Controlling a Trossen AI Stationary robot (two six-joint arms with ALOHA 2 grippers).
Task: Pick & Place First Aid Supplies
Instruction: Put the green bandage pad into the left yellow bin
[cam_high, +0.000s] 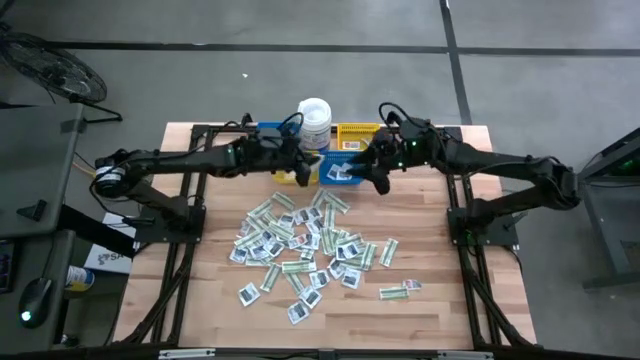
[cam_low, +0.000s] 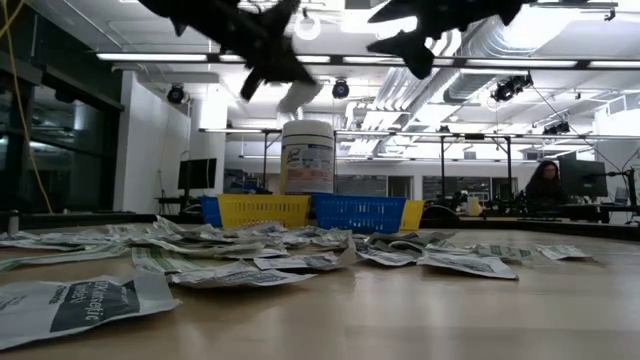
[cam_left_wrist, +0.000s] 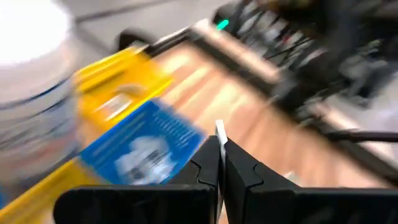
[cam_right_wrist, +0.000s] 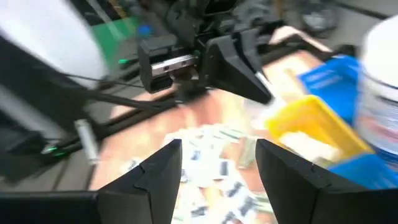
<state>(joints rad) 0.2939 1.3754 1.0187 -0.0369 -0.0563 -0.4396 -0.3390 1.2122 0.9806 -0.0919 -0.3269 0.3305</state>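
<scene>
Wooden table carries scattered packets, bins (blue, yellow) and a tub.

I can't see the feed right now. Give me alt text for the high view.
Both arms meet at the table's far edge: the left gripper, fingers shut, and the right gripper, fingers open, hang by the blue bin, yellow bin and white tub. Dozens of first aid packets lie scattered across the wooden table nearer the camera.
</scene>
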